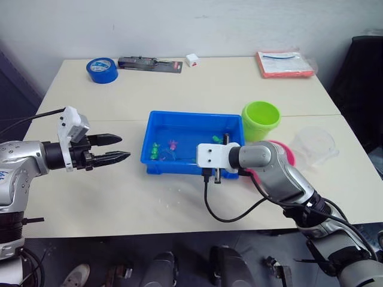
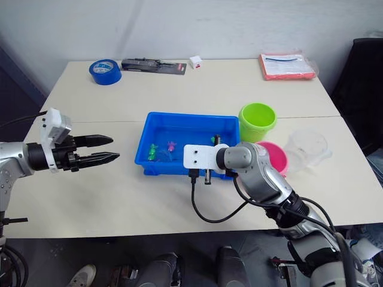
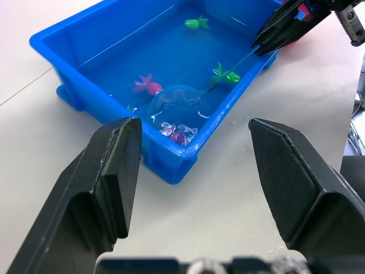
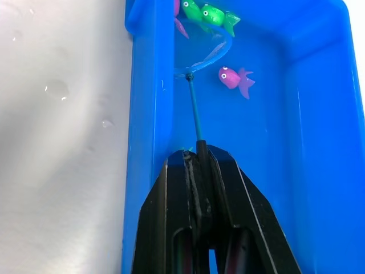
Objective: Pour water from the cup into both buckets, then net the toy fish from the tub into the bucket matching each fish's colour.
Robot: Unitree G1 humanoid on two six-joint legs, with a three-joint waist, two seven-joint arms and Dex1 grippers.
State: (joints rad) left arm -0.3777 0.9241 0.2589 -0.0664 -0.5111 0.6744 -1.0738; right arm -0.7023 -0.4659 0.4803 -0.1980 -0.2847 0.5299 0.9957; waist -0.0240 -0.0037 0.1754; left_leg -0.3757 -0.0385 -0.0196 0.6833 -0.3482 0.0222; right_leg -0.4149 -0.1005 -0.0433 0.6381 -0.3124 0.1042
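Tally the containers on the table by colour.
blue tub: 1
green bucket: 1
pink bucket: 1
clear cup: 1
Total: 4

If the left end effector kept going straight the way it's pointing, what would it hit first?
Probably the near wall of the blue tub, which lies straight ahead of the open left end effector; bare table lies between.

Blue tape roll (image 1: 102, 69), black package (image 1: 150, 63), red folder (image 1: 284, 64).
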